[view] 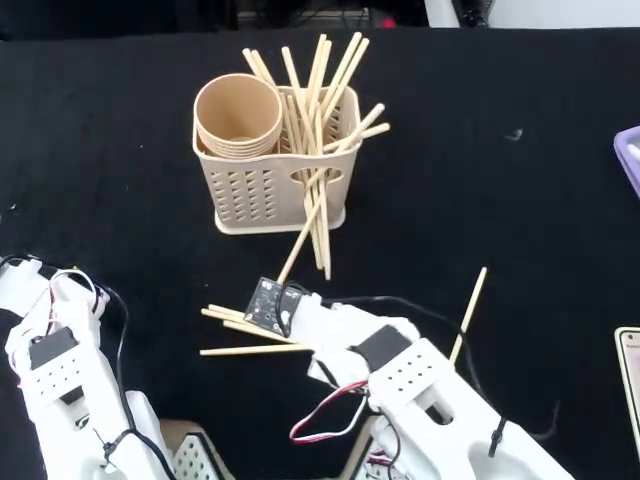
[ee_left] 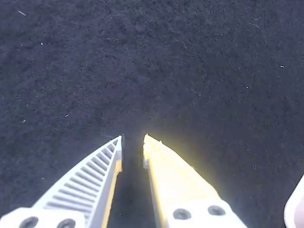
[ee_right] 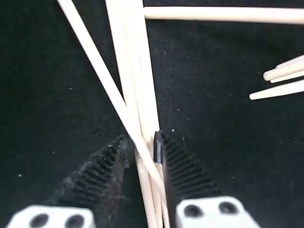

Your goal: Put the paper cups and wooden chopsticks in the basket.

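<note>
The beige perforated plastic basket (view: 275,190) stands at 12 o'clock on the black cloth counter (view: 500,200), well ahead of both arms. The stack of brown paper cups (view: 238,115) already sits upright in its 9 o'clock side, with a fan of wooden chopsticks (view: 325,80) filling the rest. The right claw (ee_right: 142,145) is clamped on a small bundle of pale wooden chopsticks (ee_right: 137,85), gripping them close to one end, and one stick crosses the others at a slant. In the high view their far ends point left over bare cloth, clear of the basket. The left claw (ee_left: 132,140) hangs over bare cloth at 7 o'clock, its fingers drawn almost together on nothing. A single loose stick lies at 3 o'clock of the right claw. The step in hand looks to be carrying the gripped bundle in. Because the hold is near one end, the free tips will likely swing, so lift high enough for them to pass over the rim rather than push the wall. Tip the bundle towards vertical above the open 3 o'clock side and release low. The slanted stick may slip out, so a steady, slow lift seems wise.
</note>
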Controlling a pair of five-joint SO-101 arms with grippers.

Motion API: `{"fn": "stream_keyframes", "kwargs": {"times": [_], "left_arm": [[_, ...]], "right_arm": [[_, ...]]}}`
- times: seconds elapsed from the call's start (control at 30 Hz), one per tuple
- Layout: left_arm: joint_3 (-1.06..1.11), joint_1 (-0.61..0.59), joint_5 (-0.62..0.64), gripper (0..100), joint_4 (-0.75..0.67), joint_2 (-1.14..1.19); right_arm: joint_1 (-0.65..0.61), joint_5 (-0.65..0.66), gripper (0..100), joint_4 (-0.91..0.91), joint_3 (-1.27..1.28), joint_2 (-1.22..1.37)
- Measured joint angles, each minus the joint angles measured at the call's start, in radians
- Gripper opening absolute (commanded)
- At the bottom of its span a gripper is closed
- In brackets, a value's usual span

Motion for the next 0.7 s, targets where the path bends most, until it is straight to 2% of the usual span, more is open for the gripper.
{"fn": "stream_keyframes", "kwargs": {"times": [0.07, 0.13, 0.3, 0.6, 0.7], "left_arm": [[0.0, 0.0, 0.0, 9, 0.0, 0.0], [0.0, 0.0, 0.0, 9, 0.0, 0.0], [0.0, 0.0, 0.0, 9, 0.0, 0.0], [0.0, 0.0, 0.0, 9, 0.0, 0.0], [0.0, 0.0, 0.0, 9, 0.0, 0.0]], "right_arm": [[0.0, 0.018, 6.7, 0.0, 0.002, 0.0], [0.0, 0.048, 0.8, 0.0, 0.009, -0.002], [0.0, 0.06, 1.1, 0.017, -0.008, -0.002], [0.0, 0.025, 1.1, 0.308, -0.344, -0.13], [0.0, 0.017, 1.1, 0.345, -0.408, -0.209]]}}
